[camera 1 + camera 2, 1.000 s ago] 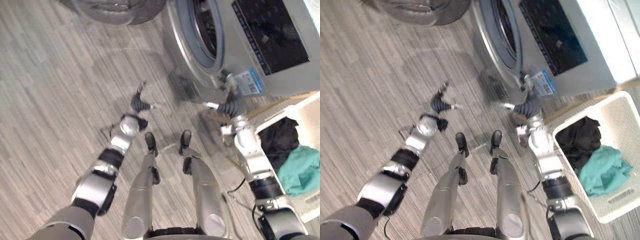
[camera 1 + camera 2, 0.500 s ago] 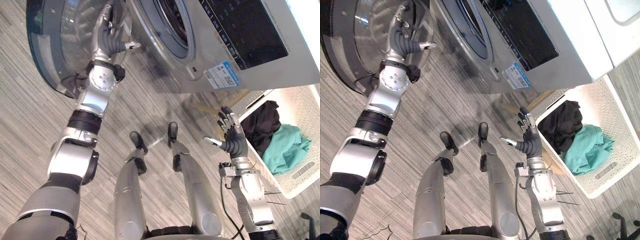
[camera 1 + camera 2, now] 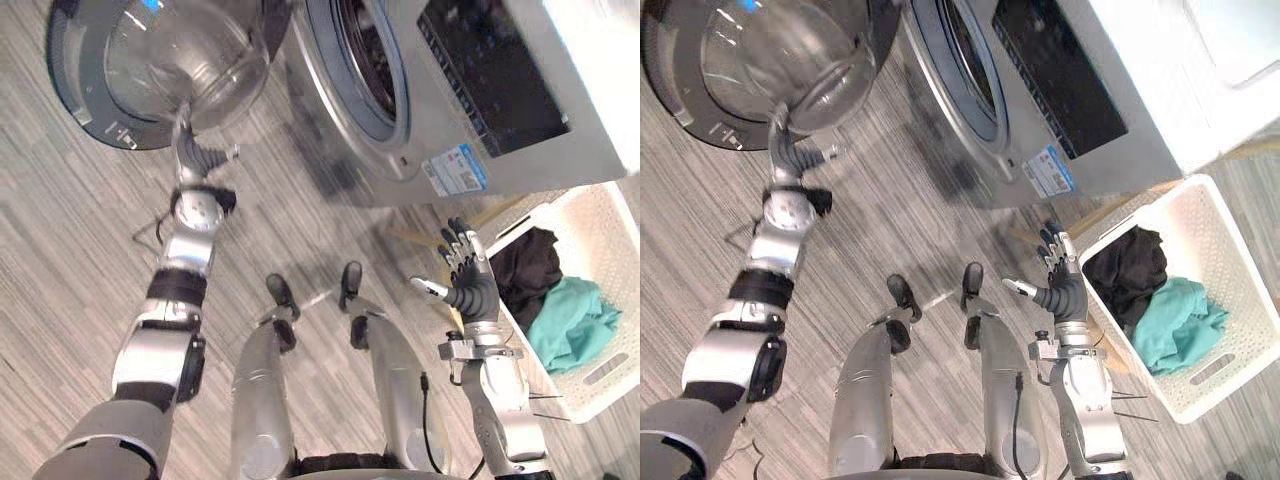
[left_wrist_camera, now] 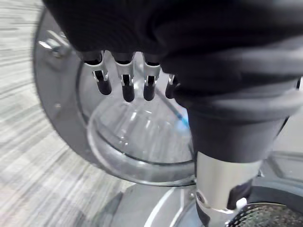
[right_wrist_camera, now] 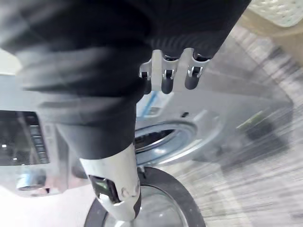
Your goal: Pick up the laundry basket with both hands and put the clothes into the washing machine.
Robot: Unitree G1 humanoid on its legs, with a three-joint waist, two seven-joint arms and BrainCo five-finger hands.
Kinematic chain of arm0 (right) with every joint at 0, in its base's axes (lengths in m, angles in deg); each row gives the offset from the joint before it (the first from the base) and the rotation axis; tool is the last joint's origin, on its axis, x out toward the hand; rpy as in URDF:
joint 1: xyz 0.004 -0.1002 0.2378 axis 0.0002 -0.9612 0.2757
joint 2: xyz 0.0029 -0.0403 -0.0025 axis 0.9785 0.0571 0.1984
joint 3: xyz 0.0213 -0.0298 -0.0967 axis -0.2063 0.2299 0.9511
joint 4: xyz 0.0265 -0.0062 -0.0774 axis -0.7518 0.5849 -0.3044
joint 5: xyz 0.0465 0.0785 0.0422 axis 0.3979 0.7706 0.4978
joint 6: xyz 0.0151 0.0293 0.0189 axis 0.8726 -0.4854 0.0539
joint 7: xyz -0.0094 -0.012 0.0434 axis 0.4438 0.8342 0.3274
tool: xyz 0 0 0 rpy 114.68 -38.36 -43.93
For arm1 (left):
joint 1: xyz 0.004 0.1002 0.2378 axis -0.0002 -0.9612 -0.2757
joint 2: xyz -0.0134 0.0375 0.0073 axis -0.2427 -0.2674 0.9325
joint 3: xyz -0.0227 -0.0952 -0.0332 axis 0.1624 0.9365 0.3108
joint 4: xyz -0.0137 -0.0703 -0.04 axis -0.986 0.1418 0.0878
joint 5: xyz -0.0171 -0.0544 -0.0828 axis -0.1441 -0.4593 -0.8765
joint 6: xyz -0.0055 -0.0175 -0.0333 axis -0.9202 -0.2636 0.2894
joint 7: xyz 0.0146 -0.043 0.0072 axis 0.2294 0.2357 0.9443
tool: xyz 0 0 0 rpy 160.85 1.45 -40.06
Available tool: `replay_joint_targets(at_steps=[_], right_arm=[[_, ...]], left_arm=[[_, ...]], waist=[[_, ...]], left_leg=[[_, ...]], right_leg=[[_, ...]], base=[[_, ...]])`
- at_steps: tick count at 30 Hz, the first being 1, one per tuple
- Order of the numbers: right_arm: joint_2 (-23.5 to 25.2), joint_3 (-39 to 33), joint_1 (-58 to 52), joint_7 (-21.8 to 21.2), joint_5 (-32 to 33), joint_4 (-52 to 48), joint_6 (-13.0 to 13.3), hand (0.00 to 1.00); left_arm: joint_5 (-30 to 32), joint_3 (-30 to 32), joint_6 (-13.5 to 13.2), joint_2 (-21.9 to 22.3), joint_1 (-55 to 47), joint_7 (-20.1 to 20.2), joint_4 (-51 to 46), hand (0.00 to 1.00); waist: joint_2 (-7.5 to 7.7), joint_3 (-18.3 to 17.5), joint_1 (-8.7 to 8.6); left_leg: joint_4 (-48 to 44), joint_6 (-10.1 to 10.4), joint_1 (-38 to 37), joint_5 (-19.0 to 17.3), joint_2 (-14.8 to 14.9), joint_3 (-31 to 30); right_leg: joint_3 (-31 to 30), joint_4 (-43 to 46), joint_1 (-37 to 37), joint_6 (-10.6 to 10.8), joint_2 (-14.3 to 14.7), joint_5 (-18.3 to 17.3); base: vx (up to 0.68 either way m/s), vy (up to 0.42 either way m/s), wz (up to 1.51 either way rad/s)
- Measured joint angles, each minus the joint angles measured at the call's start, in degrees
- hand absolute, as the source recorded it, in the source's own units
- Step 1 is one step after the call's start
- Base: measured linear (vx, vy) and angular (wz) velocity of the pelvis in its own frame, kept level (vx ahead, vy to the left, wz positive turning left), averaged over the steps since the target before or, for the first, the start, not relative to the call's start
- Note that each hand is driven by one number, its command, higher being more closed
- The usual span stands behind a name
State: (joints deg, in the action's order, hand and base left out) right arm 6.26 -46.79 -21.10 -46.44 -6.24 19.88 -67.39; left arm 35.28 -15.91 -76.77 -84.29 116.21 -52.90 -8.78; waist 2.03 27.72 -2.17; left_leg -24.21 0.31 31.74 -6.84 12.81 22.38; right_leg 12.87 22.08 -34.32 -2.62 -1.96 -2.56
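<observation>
The white laundry basket (image 3: 1238, 262) sits on the floor beside the washing machine (image 3: 1080, 100), a black garment (image 3: 1125, 272) and a teal garment (image 3: 1175, 320) inside (neither hand holds it). The right hand (image 3: 468, 285) hovers near it, fingers spread straight; the left hand (image 3: 196, 152), fingers relaxed and empty, is raised by the open round glass door (image 3: 160, 60)

You had both head eyes looking steeply down in front of the washing machine (image 3: 590, 110), sharing its front and open door (image 3: 180, 60), left wrist camera sat near that door, right wrist camera faced it from farther off.
</observation>
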Motion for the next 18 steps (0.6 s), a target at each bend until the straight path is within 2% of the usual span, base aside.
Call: replay_joint_targets(at_steps=[1, 3, 4, 6, 9, 11, 14, 18], right_arm=[[0.26, -0.23, -0.03, 0.23, -0.16, 0.09, -0.01, 0.00], [0.96, -1.96, -0.05, 1.79, -1.52, 2.33, -1.02, 0.00], [1.09, -2.57, -0.06, 1.83, -1.93, 3.52, -1.27, 0.00], [2.45, -4.60, -0.97, 2.97, -4.18, 8.14, -3.39, 0.00], [3.14, -6.97, -1.65, 3.08, -6.38, 14.97, -4.26, 0.00], [2.72, -10.91, -1.45, 3.05, -7.05, 24.22, -5.82, 0.00], [2.25, -13.54, -1.46, 2.92, -8.84, 31.84, -7.27, 0.00], [1.89, -15.59, -1.42, 2.84, -9.59, 35.93, -7.43, 0.00]], left_arm=[[-0.22, -0.03, -0.09, 0.43, -1.28, 0.00, -0.45, 0.00], [-1.93, -0.07, -0.81, 4.72, -13.18, 0.20, -5.93, 0.00], [-2.20, -0.14, -0.98, 6.03, -16.08, 0.24, -7.10, 0.00], [-3.74, -0.62, -1.84, 9.58, -27.30, 1.51, -9.21, 0.00], [-3.55, -0.37, -1.96, 10.62, -36.88, 2.87, -9.06, 0.00], [-3.48, 0.34, -1.97, 10.75, -42.82, 4.26, -7.24, 0.00], [-3.40, 3.97, -1.93, 10.74, -46.51, 6.42, -4.19, 0.00], [-2.51, 5.84, -1.86, 10.89, -48.38, 7.81, -0.75, 0.00]], waist=[[0.04, -0.45, 0.00], [-0.05, -4.49, 0.03], [-0.08, -5.12, 0.10], [-0.10, -8.36, 0.37], [-0.34, -11.97, 0.66], [-1.74, -14.89, 0.49], [-3.40, -16.56, -0.18], [-4.59, -19.19, -0.52]], left_leg=[[-0.14, 0.01, -0.29, -0.15, -0.01, 0.01], [-0.48, 0.11, -2.58, -1.27, -0.18, 0.05], [-0.37, 0.24, -3.74, -1.55, -0.30, 0.03], [1.44, 0.61, -8.74, -2.06, -1.43, 0.35], [5.07, 1.30, -13.57, -2.42, -3.00, 1.18], [8.44, 1.56, -16.89, -1.42, -4.15, 1.09], [12.26, 1.96, -21.90, -0.09, -5.26, 1.10], [16.65, 2.48, -27.33, 0.62, -5.85, 1.82]], right_leg=[[-0.01, 0.15, 0.27, -0.02, -0.06, -0.19], [0.08, 0.41, 2.69, 0.06, -0.29, -1.42], [0.11, 0.49, 3.83, 0.19, -0.40, -1.82], [-0.15, 1.21, 7.55, 0.64, -1.18, -3.80], [-0.97, 0.64, 10.57, 1.40, -1.71, -5.48], [-0.70, -1.04, 13.31, 1.45, -2.03, -5.46], [-0.53, -3.48, 17.78, 1.94, -1.91, -5.15], [-1.33, -7.01, 22.54, 2.83, -0.97, -4.48]], base=[[0.05, 0.018, 0.06], [0.09, 0.021, 0.04], [0.13, 0.028, 0.07], [0.12, 0.015, 0.09], [0.14, -0.007, -0.03], [0.16, -0.030, 0.08], [0.17, -0.015, 0.03], [0.12, 0.007, -0.12]])
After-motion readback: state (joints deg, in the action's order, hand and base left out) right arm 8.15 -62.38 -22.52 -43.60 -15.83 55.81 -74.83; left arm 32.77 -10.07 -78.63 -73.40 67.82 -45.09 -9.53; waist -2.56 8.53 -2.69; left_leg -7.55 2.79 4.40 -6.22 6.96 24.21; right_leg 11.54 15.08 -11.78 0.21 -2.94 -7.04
